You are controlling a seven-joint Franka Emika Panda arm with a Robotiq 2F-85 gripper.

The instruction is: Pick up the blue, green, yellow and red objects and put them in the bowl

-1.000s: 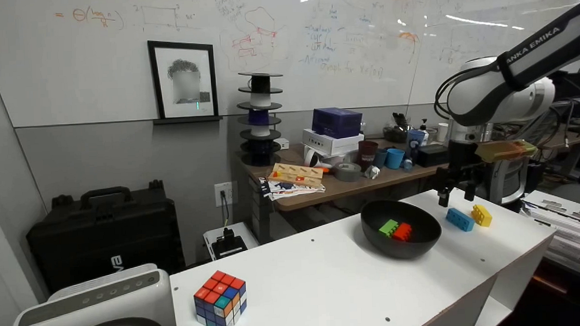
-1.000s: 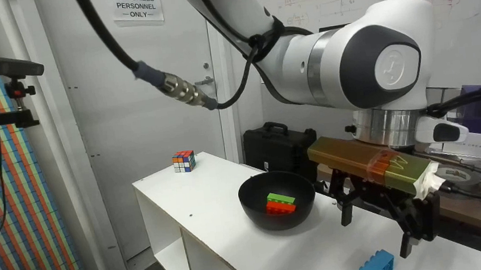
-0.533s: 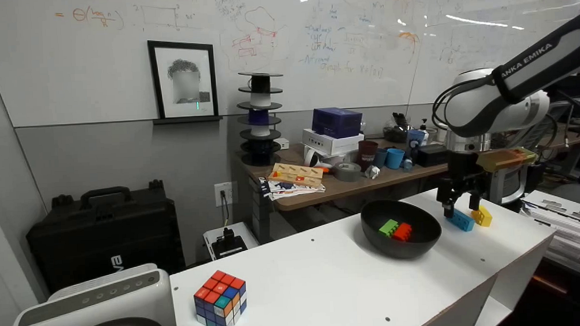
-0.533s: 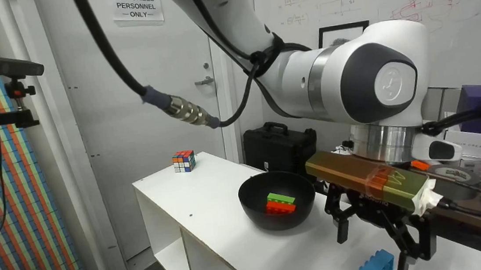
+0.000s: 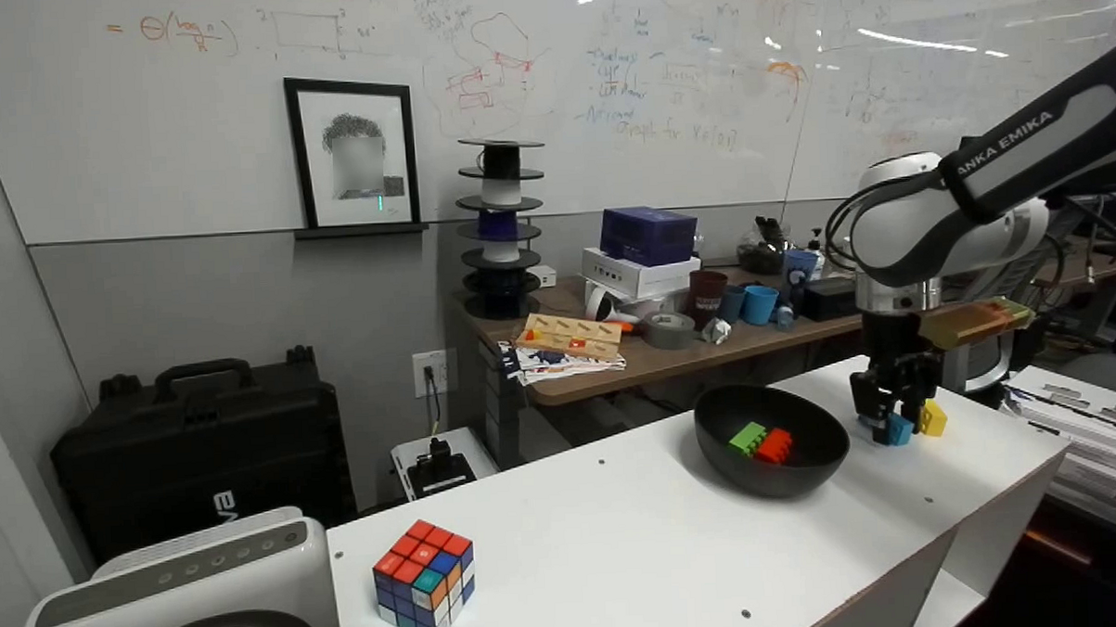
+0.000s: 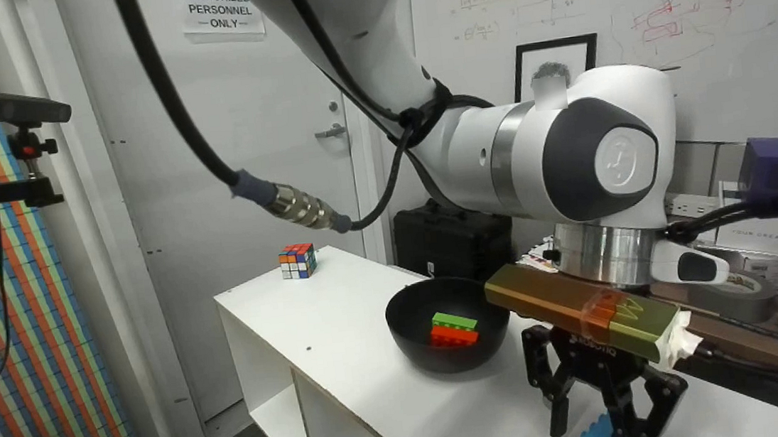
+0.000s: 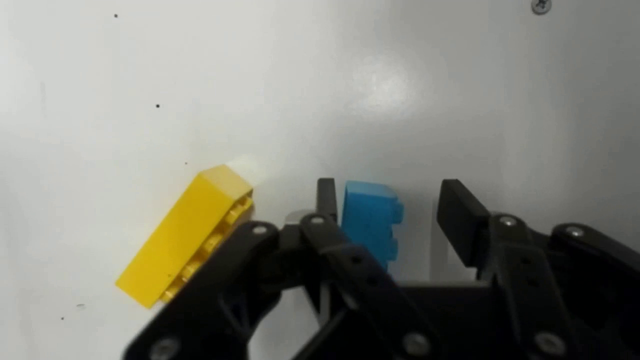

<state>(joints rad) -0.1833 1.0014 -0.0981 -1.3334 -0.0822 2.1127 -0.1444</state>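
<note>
The blue block (image 7: 367, 220) stands on the white tabletop between the fingers of my gripper (image 7: 392, 210). It lies close to one finger, with a clear gap to the opposite pad (image 7: 457, 220), so the jaws are part-way open around it. In both exterior views the gripper (image 5: 899, 420) is low over the blue block (image 6: 594, 436) and partly hides it. Just beside sits the yellow block (image 7: 182, 242), tilted at an angle and outside the jaws; it also shows in an exterior view (image 5: 933, 418). Inside the black bowl (image 5: 768, 476) rest the green block (image 6: 454, 321) and the red block (image 6: 453, 336).
A multicoloured puzzle cube (image 5: 425, 578) occupies the far end of the white table (image 5: 576, 554). The bowl stands between it and the gripper. Behind runs a brown desk (image 5: 570, 387) with cups, tape and boxes. A white appliance (image 5: 183, 596) is at the table's end.
The arm has come down over the blue block, and the jaws have narrowed from wide open to part-way around it. The bowl and the blocks in it have stayed put.
</note>
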